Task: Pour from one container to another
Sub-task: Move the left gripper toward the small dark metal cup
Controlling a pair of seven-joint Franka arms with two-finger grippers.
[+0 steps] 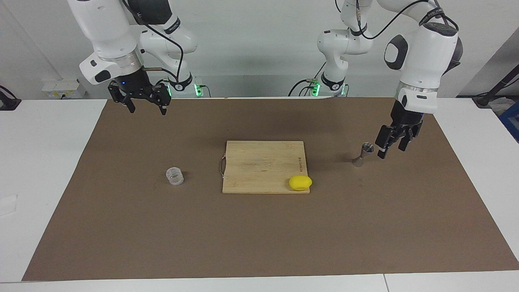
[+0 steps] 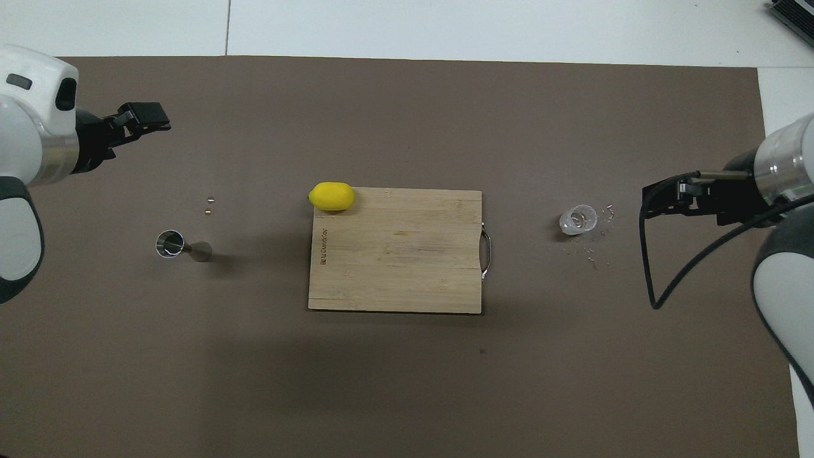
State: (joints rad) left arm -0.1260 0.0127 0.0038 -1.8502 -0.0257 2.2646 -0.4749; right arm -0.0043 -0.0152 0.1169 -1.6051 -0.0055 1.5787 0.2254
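Jaws on both grippers are spread wide and neither one has hold of anything. Left gripper (image 1: pixel 391 147) hangs high up, well away from the steel jigger (image 1: pixel 363 154), toward the left arm's end of the table, with a small gap between them in the facing view, so no contact that I can see. In the overhead view that same gripper (image 2: pixel 143 117) shows up well away from the jigger (image 2: pixel 181 246), and the small gap is just the height playing tricks.

Jigger is standing upright on the brown mat (image 1: pixel 259 243), open cone facing up. A couple of tiny bits (image 2: pixel 208 205) lie on the mat near it, too small to say what they are.

Right gripper (image 1: pixel 144 106) is up in the air over the right arm's end of the mat, waiting. Clear plastic cup (image 1: pixel 174 176) sits upright on the mat toward the right arm's end, well apart from that gripper. Can't tell what's in it. Some little specks (image 2: pixel 594 251) are scattered on the mat right around the cup.

Between cup and jigger there's a bamboo cutting board (image 1: pixel 263 164) with a metal handle on the cup side, and a lemon (image 1: pixel 300 183) sits on its corner away from the robots, at the jigger end, partly over the edge.
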